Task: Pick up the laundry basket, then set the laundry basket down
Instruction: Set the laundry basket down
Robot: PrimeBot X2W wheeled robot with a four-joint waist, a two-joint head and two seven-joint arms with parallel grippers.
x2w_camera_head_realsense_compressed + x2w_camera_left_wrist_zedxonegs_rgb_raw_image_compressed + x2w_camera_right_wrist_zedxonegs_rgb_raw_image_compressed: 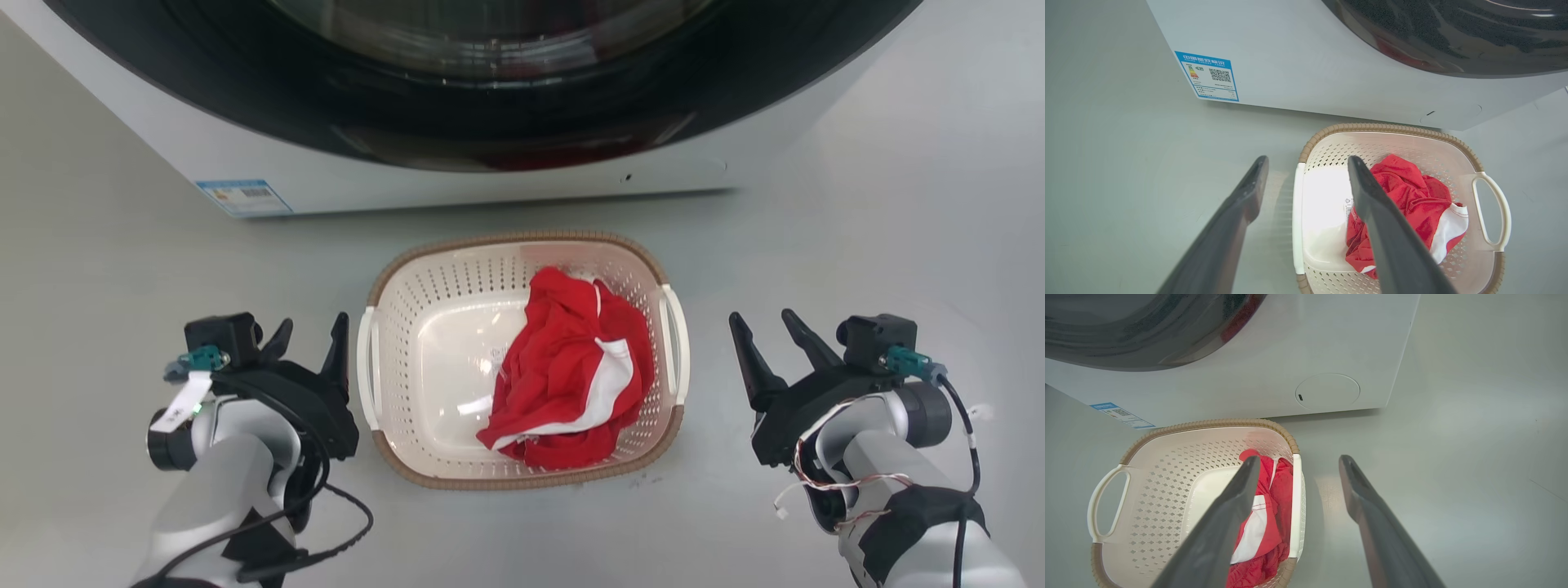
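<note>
**Item 1, lower left of head view: left gripper point(313, 320).** Fingers spread moderately apart, holding nothing. It sits just beside the basket's left handle point(365, 367), not touching it. In the left wrist view the left gripper point(1307, 159) frames that handle point(1299, 216) between its two fingers.

**Item 2, lower right of head view: right gripper point(760, 315).** Likewise parted and empty. It stands further from the right handle point(678, 343) than its partner does from the left one. In the right wrist view the right gripper point(1299, 458) has that handle point(1296, 506) in the gap between its fingers.

**Item 3, centre: laundry basket point(522, 238).** It rests on the grey floor point(106, 261) between the two grippers. The long axis appears to run left to right across the frame, with one handle facing each arm. Judged a two-arm lift, not yet begun: each gripper must close inward on its handle, and the left is nearer.

**Item 4, inside the basket, right half: red-and-white garment point(571, 376).** Loosely heaped.

**Item 5, top of frame: washing machine point(408, 175).** It stands just behind the basket, with a blue label point(243, 196) at its lower left.
</note>
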